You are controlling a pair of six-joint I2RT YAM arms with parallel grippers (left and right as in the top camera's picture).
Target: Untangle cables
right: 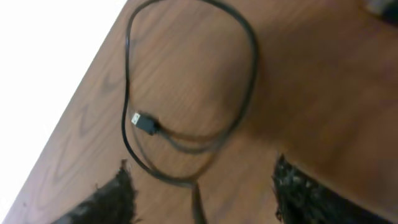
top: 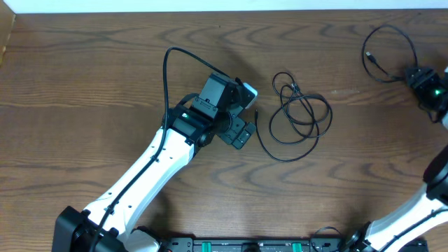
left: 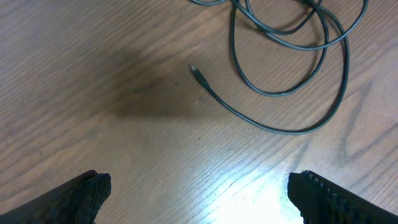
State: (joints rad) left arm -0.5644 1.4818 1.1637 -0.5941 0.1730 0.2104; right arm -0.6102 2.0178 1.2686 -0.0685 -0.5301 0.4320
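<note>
Well, the left gripper (left: 199, 190) stood with its jaws spread wide, the tangled black cable (left: 277, 93) lying just ahead of them, its small plug (left: 194, 70) pointing away from the gap. Over at the right gripper (right: 199, 193), jaws likewise released, a second looped black cable (right: 254, 68) lay ahead, one strand trailing in between them.

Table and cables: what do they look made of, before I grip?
Table: wood or wood-look laminate; brown grain, and the glare suggests a smooth semi-gloss finish. Centre cable and far-right cable: thin black cords, probably rubber or PVC jackets, smooth, bending in loose loops. The far-right plug has a pale, possibly metal tip.
</note>
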